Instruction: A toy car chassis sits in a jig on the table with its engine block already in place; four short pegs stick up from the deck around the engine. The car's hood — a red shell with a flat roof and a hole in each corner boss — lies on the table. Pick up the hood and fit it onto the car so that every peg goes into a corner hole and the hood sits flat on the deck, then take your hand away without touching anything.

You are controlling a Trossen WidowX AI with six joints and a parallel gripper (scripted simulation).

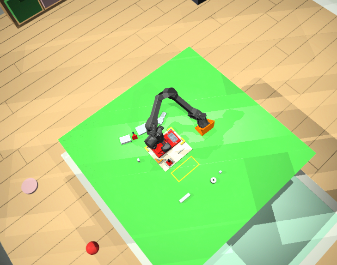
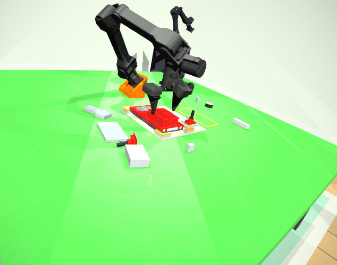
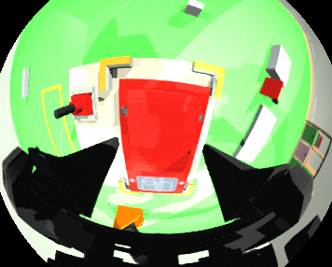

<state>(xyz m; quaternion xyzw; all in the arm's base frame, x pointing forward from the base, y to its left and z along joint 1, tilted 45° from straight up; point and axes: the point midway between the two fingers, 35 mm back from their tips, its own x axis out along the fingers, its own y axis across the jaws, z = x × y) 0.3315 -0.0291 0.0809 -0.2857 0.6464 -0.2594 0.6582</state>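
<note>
The red hood (image 2: 166, 114) (image 3: 161, 109) sits over the middle of the red car chassis (image 1: 172, 136) (image 2: 140, 113) (image 3: 160, 183) in its jig and looks level. Small grey round spots show at its left and right sides in the wrist view. The pegs, the corner holes and the engine block cannot be made out, so I cannot tell whether every peg is in its hole. My gripper (image 2: 163, 111) (image 3: 161, 145) is open and empty, with one finger on each side of the car's body in the wrist view. In the top view the arm hides much of the hood.
The cream jig board (image 1: 178, 155) (image 2: 199, 129) has yellow corner brackets. A red piece with a black handle (image 1: 168, 162) (image 2: 190, 121) (image 3: 82, 104) stands on it; a similar piece (image 2: 132, 139) (image 3: 271, 88) lies beside a white block (image 2: 137, 156) and a flat plate (image 2: 112, 131).
</note>
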